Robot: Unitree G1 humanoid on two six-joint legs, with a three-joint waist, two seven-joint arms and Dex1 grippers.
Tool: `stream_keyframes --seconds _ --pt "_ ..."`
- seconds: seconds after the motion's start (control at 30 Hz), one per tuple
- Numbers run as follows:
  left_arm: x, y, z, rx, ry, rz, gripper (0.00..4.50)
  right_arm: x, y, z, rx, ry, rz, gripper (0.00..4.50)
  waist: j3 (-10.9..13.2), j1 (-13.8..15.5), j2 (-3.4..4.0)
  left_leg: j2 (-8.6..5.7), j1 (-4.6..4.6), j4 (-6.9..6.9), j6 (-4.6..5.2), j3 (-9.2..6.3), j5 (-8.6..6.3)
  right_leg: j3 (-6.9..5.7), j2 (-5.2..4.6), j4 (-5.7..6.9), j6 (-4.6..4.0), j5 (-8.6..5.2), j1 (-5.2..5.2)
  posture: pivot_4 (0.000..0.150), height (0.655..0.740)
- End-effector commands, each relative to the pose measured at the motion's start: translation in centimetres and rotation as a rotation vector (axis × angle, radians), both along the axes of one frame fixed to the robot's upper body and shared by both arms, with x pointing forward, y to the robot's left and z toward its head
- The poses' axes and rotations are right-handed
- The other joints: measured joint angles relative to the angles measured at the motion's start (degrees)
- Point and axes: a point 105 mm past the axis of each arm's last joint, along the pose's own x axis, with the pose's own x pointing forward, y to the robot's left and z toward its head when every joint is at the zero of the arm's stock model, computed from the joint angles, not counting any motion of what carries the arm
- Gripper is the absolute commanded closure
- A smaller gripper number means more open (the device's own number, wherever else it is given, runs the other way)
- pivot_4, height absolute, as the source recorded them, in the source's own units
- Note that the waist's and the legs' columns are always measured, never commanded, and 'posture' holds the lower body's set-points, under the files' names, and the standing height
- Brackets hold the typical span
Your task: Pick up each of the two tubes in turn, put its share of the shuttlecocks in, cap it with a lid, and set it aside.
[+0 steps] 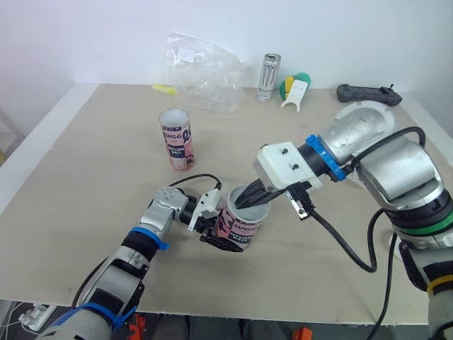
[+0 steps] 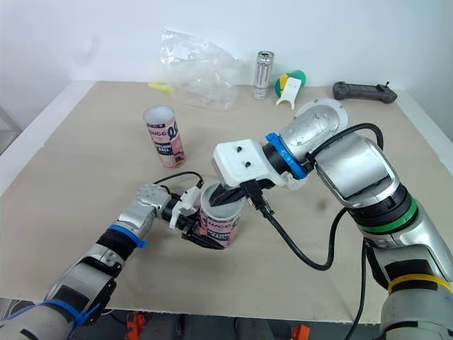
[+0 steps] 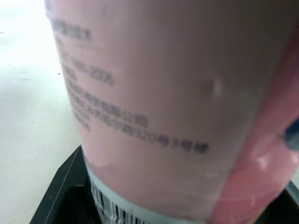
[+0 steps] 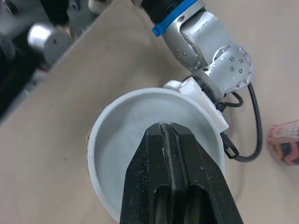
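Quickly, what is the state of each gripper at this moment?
Left gripper: closed on the pink tube, holding it.
Right gripper: closed, nothing seen between its fingers, tips at the tube's mouth.

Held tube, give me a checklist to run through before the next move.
1. Left hand clamped on the tube: ok.
2. Tube held upright, mouth up: ok.
3. Right hand shut, tips at the tube's mouth: ok.
4. Shuttlecocks inside the tube: cannot tell.
5. Lid on the tube: cannot tell.
6. Second tube upright on the table, well apart from both hands: ok.
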Motion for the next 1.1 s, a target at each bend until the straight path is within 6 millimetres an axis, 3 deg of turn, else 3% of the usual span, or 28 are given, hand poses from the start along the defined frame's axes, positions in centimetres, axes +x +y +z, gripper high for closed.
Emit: stream_keyframes --seconds 0.03,0.2,0.23,0.3,0.5,0.6,0.7,0.83,0.87,1.1 --pt "-0.4 0.9 -1.9 0.084 0.043 0.003 1.67 0.6 -0.6 -0.3 -0.018 0.040 -0.036 4.44 0.00 -0.02 0.00 0.01 0.01 0.00 0.00 0.00 0.00 0.00 0.00 0.00 0.00 0.01 0.00 0.150 0.7400" --pt "-0.4 0.8 -1.9 0.076 0.033 0.006 1.67 0.3 -0.8 5.2 0.234 0.077 -0.070 4.44 0.06 -0.01 0.02 0.01 -0.07 0.01 -0.08 0.00 0.06 0.03 0.00 0.01 -0.03 0.12 -0.06 0.150 0.7400" --pt "-0.4 0.8 -1.8 0.073 0.030 0.009 1.67 0.4 -1.2 5.9 0.270 0.085 -0.096 3.99 0.06 0.02 0.03 0.01 -0.08 0.00 -0.08 0.00 0.06 0.03 0.01 0.01 -0.07 0.12 -0.07 0.150 0.7400" --pt "-0.3 0.7 -1.8 0.066 0.024 0.014 1.67 -0.2 -2.2 6.9 0.327 0.117 -0.128 3.68 0.06 0.05 0.02 0.01 -0.10 -0.03 -0.07 -0.02 0.05 0.01 0.01 0.00 -0.27 0.17 -0.07 0.150 0.7400" --pt "-0.2 0.7 -1.6 0.041 0.018 0.016 1.67 -2.5 -4.0 7.4 0.453 0.192 -0.203 1.04 0.08 0.12 0.01 -0.02 -0.17 -0.07 0.02 -0.08 -0.01 -0.07 -0.01 -0.03 -0.42 0.13 -0.07 0.150 0.7400" --pt "0.1 0.6 -1.5 0.023 -0.011 0.039 1.67 -2.6 -4.7 6.9 0.512 0.211 -0.282 0.09 0.09 0.15 0.01 -0.01 -0.15 -0.05 0.03 -0.08 -0.01 -0.07 -0.01 -0.02 -0.27 0.09 -0.07 0.150 0.7400" --pt "0.3 0.7 -1.2 -0.003 -0.007 0.052 1.67 -2.7 -5.6 4.7 0.507 0.235 -0.385 0.09 0.09 0.18 -0.03 -0.02 -0.16 0.02 0.02 -0.06 0.01 -0.03 -0.01 -0.03 -0.02 0.08 -0.05 0.150 0.7400" --pt "0.2 0.9 -0.7 -0.033 0.004 0.050 0.20 -2.9 -6.1 2.5 0.514 0.230 -0.463 0.00 0.13 0.02 0.01 -0.02 -0.17 0.03 0.02 0.00 0.02 0.05 -0.01 -0.03 0.01 0.10 -0.09 0.150 0.7400" --pt "0.2 1.0 -0.6 -0.038 -0.003 0.047 0.06 -3.0 -6.1 2.2 0.523 0.230 -0.478 0.00 0.13 0.02 0.01 -0.02 -0.18 0.01 0.03 0.03 0.02 0.08 0.00 -0.02 0.00 0.10 -0.13 0.150 0.7400" --pt "0.7 2.1 -0.3 -0.043 -0.035 0.071 0.06 -2.8 -6.3 0.7 0.542 0.211 -0.531 0.00 0.20 0.02 0.00 -0.01 -0.20 -0.01 0.03 0.05 0.02 0.11 0.01 -0.04 0.01 0.07 -0.15 0.150 0.7400"
